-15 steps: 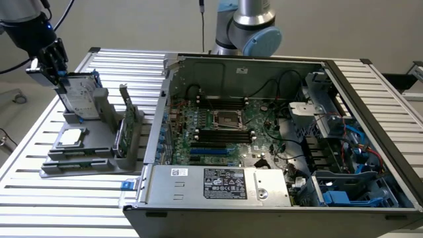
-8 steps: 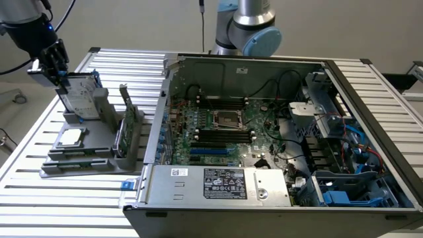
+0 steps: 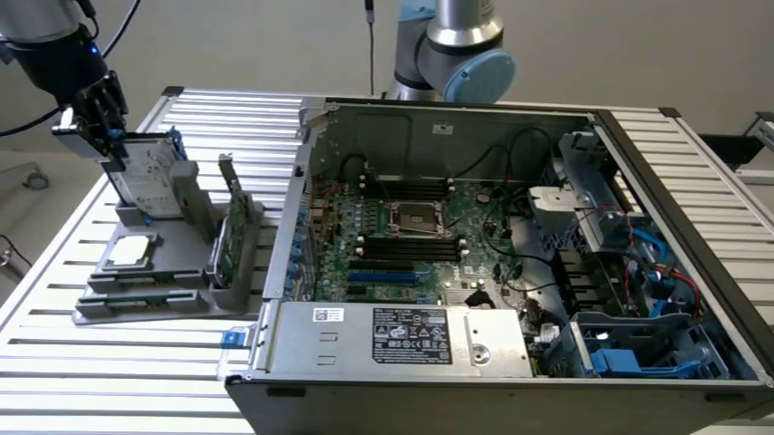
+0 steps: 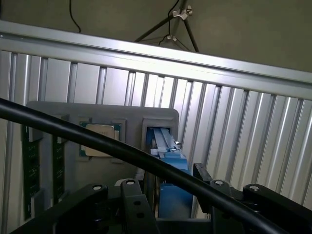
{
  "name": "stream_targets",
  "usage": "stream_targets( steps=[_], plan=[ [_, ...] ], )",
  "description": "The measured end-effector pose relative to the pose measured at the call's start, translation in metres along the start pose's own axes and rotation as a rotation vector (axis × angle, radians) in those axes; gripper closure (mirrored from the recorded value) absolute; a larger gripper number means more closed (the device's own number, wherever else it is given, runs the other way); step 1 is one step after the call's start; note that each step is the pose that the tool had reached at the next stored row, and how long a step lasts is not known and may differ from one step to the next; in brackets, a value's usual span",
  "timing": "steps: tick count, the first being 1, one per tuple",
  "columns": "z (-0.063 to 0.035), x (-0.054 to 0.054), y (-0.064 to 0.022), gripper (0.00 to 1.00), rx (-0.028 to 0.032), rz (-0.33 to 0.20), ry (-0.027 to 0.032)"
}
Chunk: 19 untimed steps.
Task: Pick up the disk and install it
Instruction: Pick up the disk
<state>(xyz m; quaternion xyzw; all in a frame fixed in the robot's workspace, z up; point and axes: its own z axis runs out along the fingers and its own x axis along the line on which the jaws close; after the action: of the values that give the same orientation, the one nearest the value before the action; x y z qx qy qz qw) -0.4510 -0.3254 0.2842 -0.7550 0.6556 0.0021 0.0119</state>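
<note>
Where the gripper (image 3: 109,138) straddles the top of the upright disk (image 3: 155,177), whether it grips cannot be told. Wrist view: the disk's blue carrier (image 4: 170,155) sits in a grey holder (image 4: 132,115) slot, a processor chip (image 4: 100,139) alongside. Exterior view adds the open computer case (image 3: 411,136) holding its motherboard (image 3: 400,245).

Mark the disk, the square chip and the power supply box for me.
disk (image 3: 154,179), exterior view, on its white label face.
square chip (image 3: 130,251), exterior view, centre of its silver top.
power supply box (image 3: 411,337), exterior view, on its printed label.
</note>
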Motion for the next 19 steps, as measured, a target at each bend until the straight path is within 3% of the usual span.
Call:
stream_targets(
  steps=[7, 9, 10, 16, 19],
  plan=[
    [0.0010, -0.0009, -0.0003, 0.49, 0.0002, 0.014, 0.0002],
    [0.0012, -0.0010, -0.0004, 0.51, 0.0001, 0.017, 0.0003],
    [0.0012, -0.0011, -0.0004, 0.58, 0.0000, 0.018, 0.0004],
    [0.0013, -0.0010, -0.0008, 0.58, -0.0023, 0.023, 0.0009],
    [0.0013, -0.0010, -0.0010, 0.66, -0.0045, 0.025, 0.0006]
  ],
)
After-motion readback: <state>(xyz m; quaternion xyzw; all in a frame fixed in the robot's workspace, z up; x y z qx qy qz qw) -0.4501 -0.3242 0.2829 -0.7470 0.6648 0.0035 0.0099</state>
